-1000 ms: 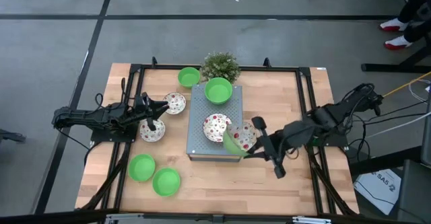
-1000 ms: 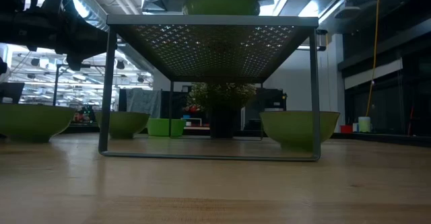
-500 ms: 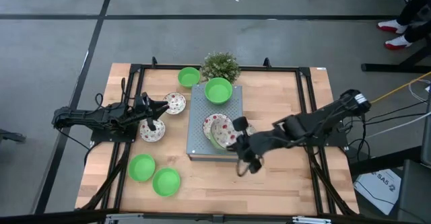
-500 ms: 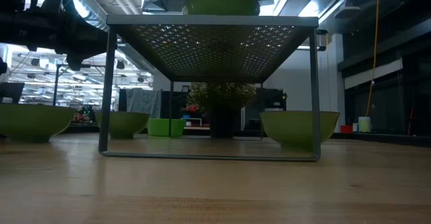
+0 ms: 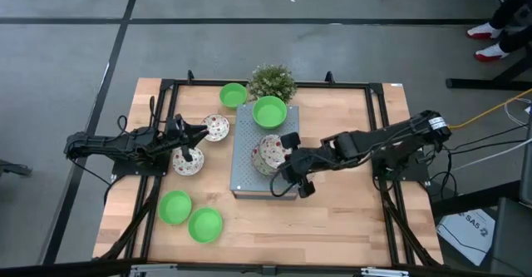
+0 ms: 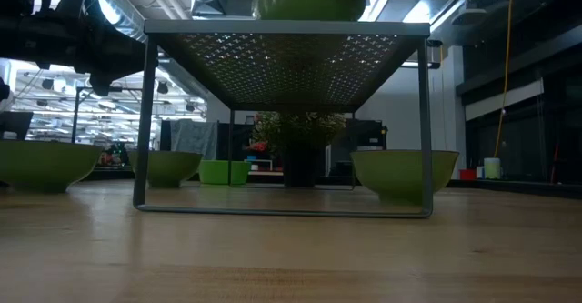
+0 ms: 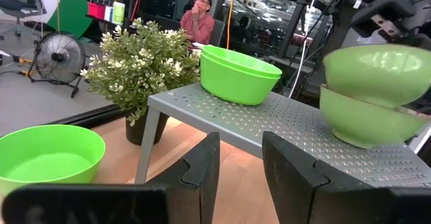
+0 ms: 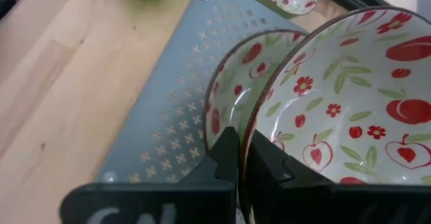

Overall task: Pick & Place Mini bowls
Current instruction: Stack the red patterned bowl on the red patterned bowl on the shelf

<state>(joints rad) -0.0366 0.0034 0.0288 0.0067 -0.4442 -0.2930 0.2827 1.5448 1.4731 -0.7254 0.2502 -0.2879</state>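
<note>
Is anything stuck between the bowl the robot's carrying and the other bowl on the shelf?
Nothing visible is. The right gripper pinches the patterned bowl's rim directly above the bowl on the grey shelf. Only open air separates them.

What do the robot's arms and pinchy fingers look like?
Both arms are dark, almost black, thin and jointed, with black cables running along them. The right arm has a pale band near its elbow. Each ends in two flat, blocky black fingers: the left gripper and the right gripper.
</note>
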